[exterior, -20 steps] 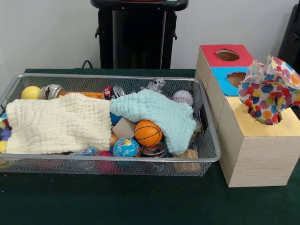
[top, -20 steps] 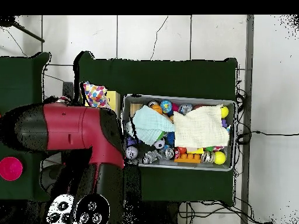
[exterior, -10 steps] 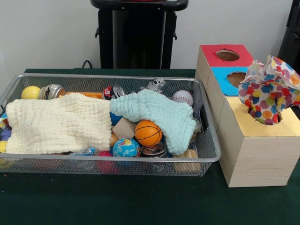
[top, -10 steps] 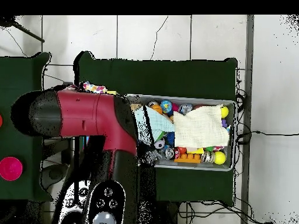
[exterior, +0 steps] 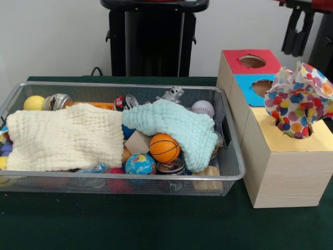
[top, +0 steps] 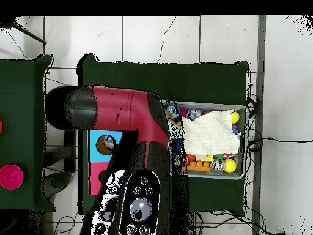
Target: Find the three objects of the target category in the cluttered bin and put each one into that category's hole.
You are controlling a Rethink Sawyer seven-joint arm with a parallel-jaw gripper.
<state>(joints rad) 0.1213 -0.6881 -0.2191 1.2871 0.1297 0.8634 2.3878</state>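
Front view: gripper (exterior: 297,37) high above sorting box (exterior: 283,156); bin (exterior: 231,166) cluttered

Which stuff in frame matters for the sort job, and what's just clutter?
Job:
gripper
wire bin
red hole, blue hole, yellow box
bin toys, e.g. basketball, globe ball, baseball; target category not shown

Lying about:
cream cloth and mint cloth, covering toys
spotted paper on the yellow box
pink disc
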